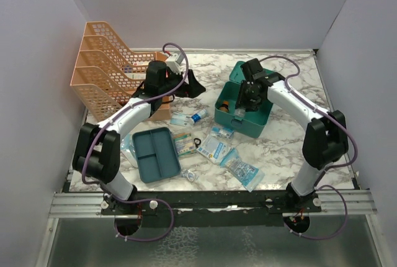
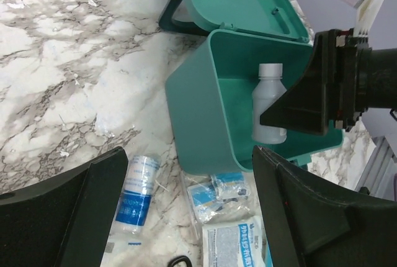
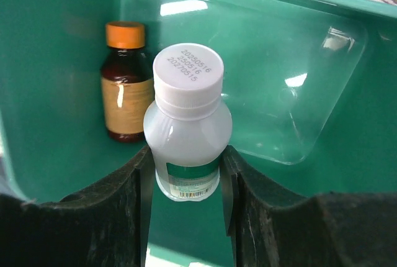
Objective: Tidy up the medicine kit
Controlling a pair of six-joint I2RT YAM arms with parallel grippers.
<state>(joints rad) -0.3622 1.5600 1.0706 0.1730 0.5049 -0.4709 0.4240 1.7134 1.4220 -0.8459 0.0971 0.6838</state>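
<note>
The medicine kit (image 1: pixel 248 121) is a teal box standing open on the marble table, its lid (image 1: pixel 245 71) tipped back. My right gripper (image 1: pixel 240 100) reaches down inside it and is shut on a white plastic bottle (image 3: pixel 186 133) with a white cap, one finger pressed against each side. A brown bottle with an orange cap (image 3: pixel 127 93) lies on the kit's floor beside it. In the left wrist view the kit (image 2: pixel 205 102) and the white bottle (image 2: pixel 270 102) show from outside. My left gripper (image 2: pixel 192 217) is open and empty, hovering left of the kit above loose supplies.
A blue-and-white roll (image 2: pixel 136 195) and clear packets (image 2: pixel 217 195) lie under my left gripper. A flat teal divided tray (image 1: pixel 155 154), more packets (image 1: pixel 214 149) (image 1: pixel 242 169) and a small black ring (image 1: pixel 197 141) lie near the front. An orange mesh rack (image 1: pixel 105 68) stands back left.
</note>
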